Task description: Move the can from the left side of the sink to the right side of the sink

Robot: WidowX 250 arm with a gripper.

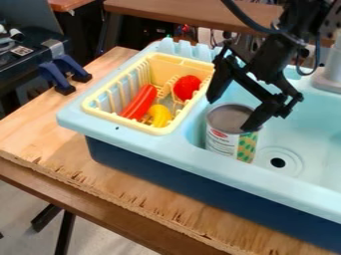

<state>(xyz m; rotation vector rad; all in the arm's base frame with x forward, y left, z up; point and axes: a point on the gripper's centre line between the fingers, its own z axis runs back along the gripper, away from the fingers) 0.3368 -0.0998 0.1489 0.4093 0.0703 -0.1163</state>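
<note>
1. I see the wooden table (40, 134) on my screen. It is flat, so it can hold up the sink.
2. The blue toy sink (220, 172) sits on top. Its basin walls go around the can.
3. My black gripper (230, 114) hangs over the basin, tipped at a slant. Its two fingers are spread wide and pinch nothing. One is up past the can's rim on the basket side, and the other is over the far side of the rim. I can't tell if either one touches it.
4. The yellow basket (130, 123) rests down in the sink's left side. I think its walls stop the toys from rolling out.
5. The can (222, 141) stands up in the basin, near the basket. Its flat bottom should help it stand.
6. In the basket, the long red toy (140, 101) leans beside the round red toy (187, 87) and the yellow toy (160, 115).
7. The drain hole (277, 162) is beside the can.
</note>
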